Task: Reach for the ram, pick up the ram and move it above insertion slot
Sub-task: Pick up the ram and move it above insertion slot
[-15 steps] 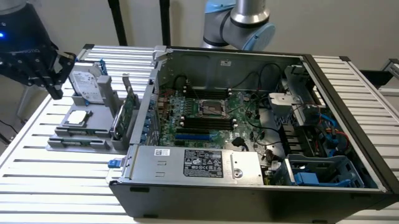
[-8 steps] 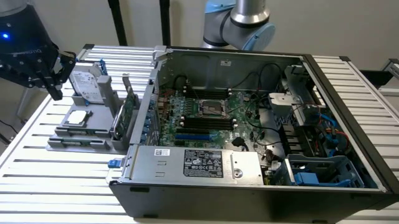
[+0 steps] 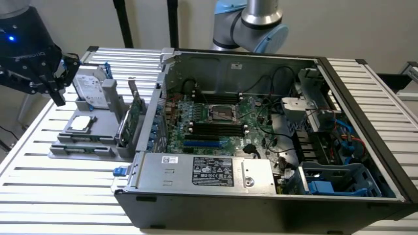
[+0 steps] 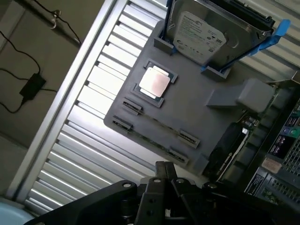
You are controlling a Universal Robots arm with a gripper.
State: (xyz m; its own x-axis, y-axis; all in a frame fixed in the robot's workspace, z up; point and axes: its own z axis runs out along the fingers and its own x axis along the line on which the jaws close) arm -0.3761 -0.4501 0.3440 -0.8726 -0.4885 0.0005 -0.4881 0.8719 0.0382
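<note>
Early in the reach, by judgement: nothing picked up, nothing lifted. Held above the slatted metal surface (image 3: 58,188) with the black pincer (image 3: 58,97) (image 4: 165,169) pressed together and empty, clear of the grey moulded holder tray (image 3: 98,152) (image 4: 197,112).

Lying in that tray's low clips, edge-on and hard to make out: the long, narrow green ram stick (image 3: 81,146) (image 4: 151,141), untouched.

Not yet done, judging by how things lie: the grasp, the lift, and the carry to the black memory slots (image 3: 216,128) on the board inside the open black computer case (image 3: 261,213). Well apart from the tray, those, toward the exterior view's right.

As for writing:
- White lettering on the pincer's body, too blurred to read.
- A printed white label on the silver hard drive (image 3: 88,85) (image 4: 201,35) standing in the tray, most text too small to read.
- A black-and-white label on the grey power supply box (image 3: 212,172), likewise unreadable.

Brand legible on the hard drive: Seagate.
</note>
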